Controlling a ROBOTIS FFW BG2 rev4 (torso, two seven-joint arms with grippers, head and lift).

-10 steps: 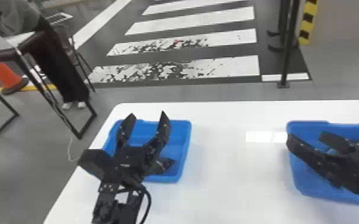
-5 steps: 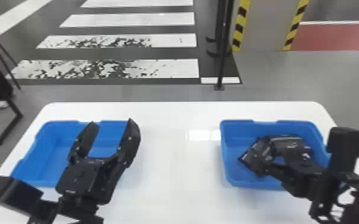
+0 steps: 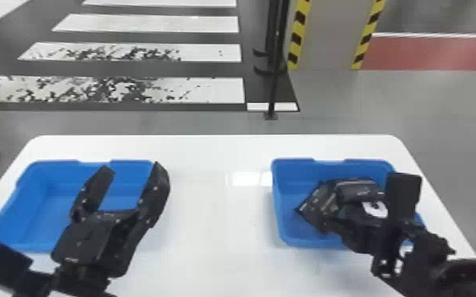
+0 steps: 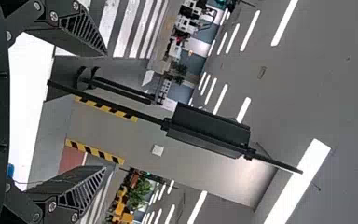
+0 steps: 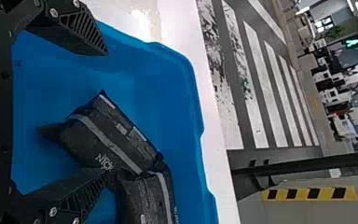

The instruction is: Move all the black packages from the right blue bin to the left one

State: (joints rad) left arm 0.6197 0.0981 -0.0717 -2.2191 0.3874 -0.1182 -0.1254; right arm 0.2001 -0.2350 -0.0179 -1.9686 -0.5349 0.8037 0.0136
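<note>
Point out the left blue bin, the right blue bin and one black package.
Left blue bin (image 3: pixel 55 209): head view, on its bare floor.
Right blue bin (image 5: pixel 56 93): right wrist view, on its bare inside.
Black package (image 5: pixel 106 136): right wrist view, mid-wrapper.

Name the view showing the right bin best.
The head view: it takes in most of the right blue bin, though the right arm covers its near right corner. The right wrist view looks closer inside but crops it; the left wrist view has a blue sliver, probably its edge.
</note>
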